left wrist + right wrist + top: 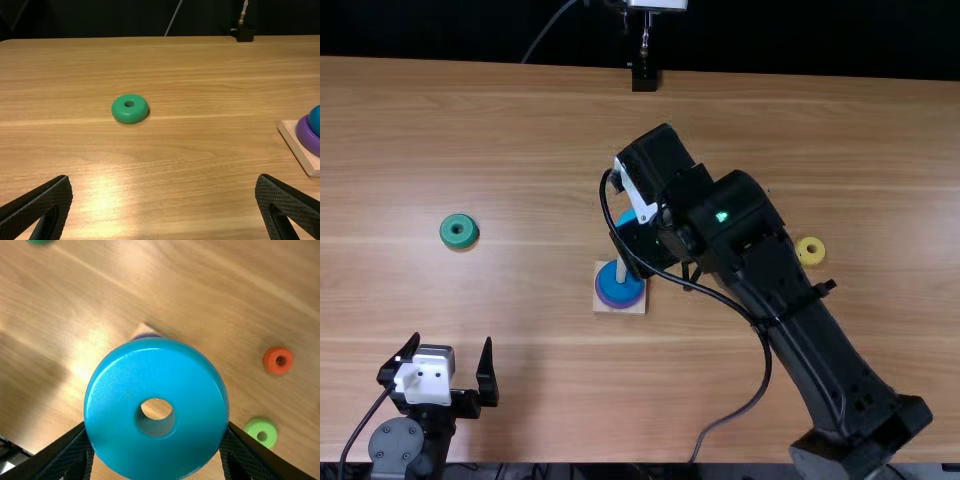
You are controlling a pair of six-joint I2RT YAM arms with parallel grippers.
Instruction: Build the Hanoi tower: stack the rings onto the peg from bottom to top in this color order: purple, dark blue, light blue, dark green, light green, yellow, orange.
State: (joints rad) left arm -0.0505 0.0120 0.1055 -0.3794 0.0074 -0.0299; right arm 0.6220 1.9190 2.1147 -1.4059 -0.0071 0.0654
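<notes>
We see the light blue ring (156, 447) grasped by the right gripper (642, 248), clenched with one finger against each side. It is up off the table, near the peg (620, 270), and in the top view a sliver of it peeks out from under the gripper, just beyond the peg. From the right wrist we look down on its broad face and see wood through its hole; the ring covers most of the base (605, 306).

On that base, near the middle of the table, we find the purple ring (619, 303) lowest on the peg, with the dark blue ring (622, 286) resting on top of it.

Farther out, the right wrist view shows us the orange ring (278, 360) and the light green ring (262, 432) lying near each other, apart, on the table. In the top view, the yellow ring (810, 251) lies just beside the right arm (790, 300), on the side away from the base.

Well off to the left we have the dark green ring (459, 231), flat on the wood. Nearer the table's front edge, on that same side, is the left gripper (452, 343), released, its two fingers spread apart with table between them.
</notes>
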